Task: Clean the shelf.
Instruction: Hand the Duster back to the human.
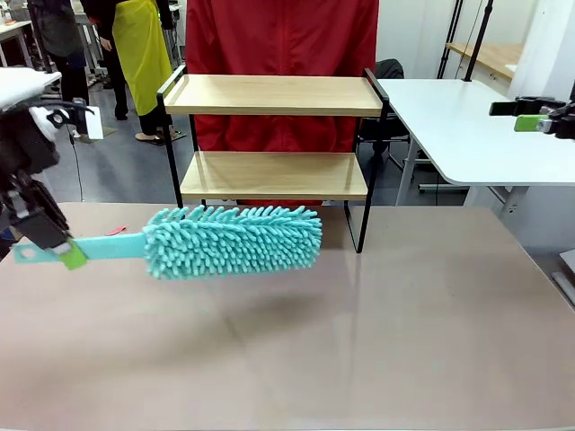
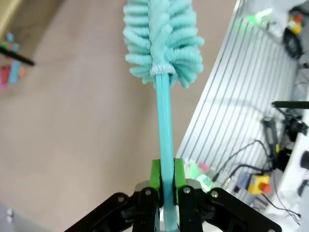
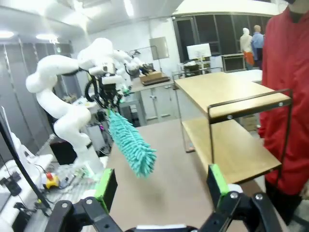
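The shelf, two light wooden boards in a thin black frame, stands at the table's far middle; the right wrist view has the shelf at right. A teal fluffy duster hangs level above the table, just in front of the lower board. My left gripper is shut on its flat teal handle at the far left. In the left wrist view the green pads clamp the duster's handle. My right gripper is raised at the right edge, open, holding nothing; in its own view the right gripper stands wide.
A person in a red coat stands right behind the shelf. A white table adjoins at back right. The brown tabletop in front of the shelf is bare. A small pink object lies near the duster's handle.
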You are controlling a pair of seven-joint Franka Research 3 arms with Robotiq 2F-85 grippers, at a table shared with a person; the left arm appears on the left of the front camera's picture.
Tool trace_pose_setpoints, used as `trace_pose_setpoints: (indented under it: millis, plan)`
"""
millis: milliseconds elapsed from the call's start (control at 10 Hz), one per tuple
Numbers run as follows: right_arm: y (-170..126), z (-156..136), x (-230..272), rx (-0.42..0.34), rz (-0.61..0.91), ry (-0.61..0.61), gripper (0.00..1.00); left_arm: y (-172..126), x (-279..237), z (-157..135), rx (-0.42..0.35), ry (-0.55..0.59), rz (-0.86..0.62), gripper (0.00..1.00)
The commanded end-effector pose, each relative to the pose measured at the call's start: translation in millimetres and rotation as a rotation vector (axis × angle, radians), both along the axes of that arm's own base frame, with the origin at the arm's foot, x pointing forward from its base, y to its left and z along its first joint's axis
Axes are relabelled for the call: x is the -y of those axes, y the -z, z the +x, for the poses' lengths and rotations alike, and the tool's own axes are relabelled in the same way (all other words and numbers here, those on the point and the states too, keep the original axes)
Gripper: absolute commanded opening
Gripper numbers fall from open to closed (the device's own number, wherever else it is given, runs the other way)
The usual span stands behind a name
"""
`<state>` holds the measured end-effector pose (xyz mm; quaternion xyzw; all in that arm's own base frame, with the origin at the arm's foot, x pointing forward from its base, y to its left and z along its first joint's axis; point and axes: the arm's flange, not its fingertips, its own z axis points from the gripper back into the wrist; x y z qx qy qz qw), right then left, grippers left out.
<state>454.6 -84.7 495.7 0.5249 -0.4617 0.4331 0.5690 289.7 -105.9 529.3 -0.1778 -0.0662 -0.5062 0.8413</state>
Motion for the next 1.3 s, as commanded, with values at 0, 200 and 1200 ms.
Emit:
trace_pose_setpoints:
  millis: [0,200,1200]
  plan:
    - [-1,-4,-22,-0.099,0.064,-0.025,1.00,17,6,6,0.032,0.093,-0.127,0.13]
    - [6,-9,-40,-0.149,0.120,-0.033,1.00,35,11,17,0.114,0.159,-0.213,0.13]
    - [27,-4,-54,-0.257,0.183,-0.029,1.00,25,16,34,0.304,0.175,-0.196,0.13]
